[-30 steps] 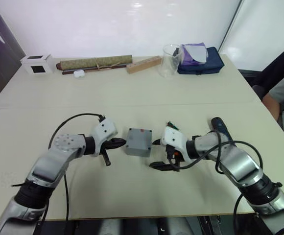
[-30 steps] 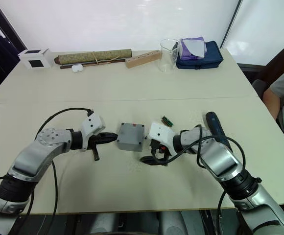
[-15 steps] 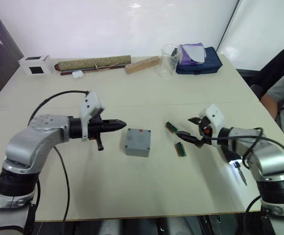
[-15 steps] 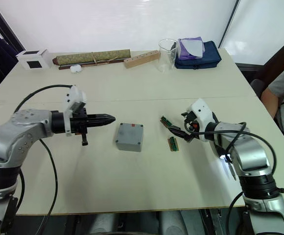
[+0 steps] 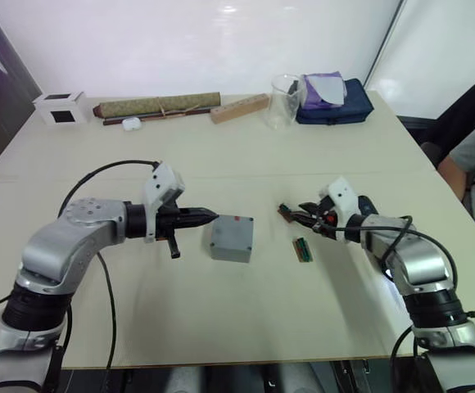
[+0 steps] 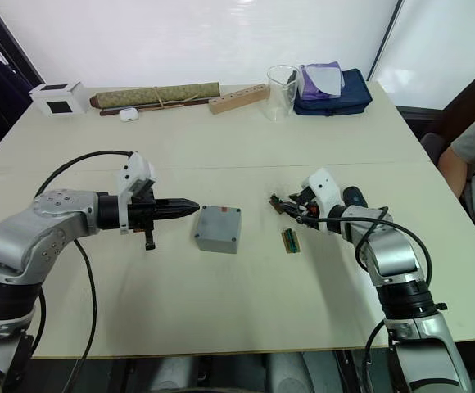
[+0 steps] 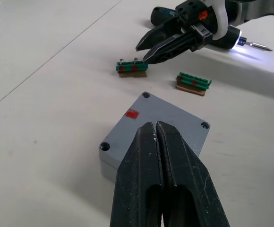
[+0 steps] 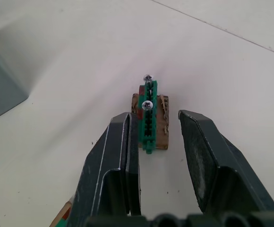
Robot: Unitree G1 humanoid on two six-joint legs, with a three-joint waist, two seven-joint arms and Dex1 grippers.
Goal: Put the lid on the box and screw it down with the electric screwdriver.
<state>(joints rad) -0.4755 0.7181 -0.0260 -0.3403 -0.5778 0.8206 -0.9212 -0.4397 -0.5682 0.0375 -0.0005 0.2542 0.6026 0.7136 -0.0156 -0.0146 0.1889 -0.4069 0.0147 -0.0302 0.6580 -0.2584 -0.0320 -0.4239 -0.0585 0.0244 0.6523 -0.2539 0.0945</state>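
Step in hand: right gripper (image 8: 158, 142), fingers apart astride green holder (image 8: 149, 116) at frame centre, to centre, then close gently below the two upright screws (image 8: 148, 105); left gripper (image 7: 157, 142) fingers together over lid (image 7: 167, 124).

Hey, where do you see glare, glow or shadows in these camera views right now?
Left eye view: a bright glare patch sits on the white wall behind the table. Left wrist view: the electric screwdriver has its tip lit and throws a bright glow onto the table. Right wrist view: a soft shadow spreads on the table from the box.
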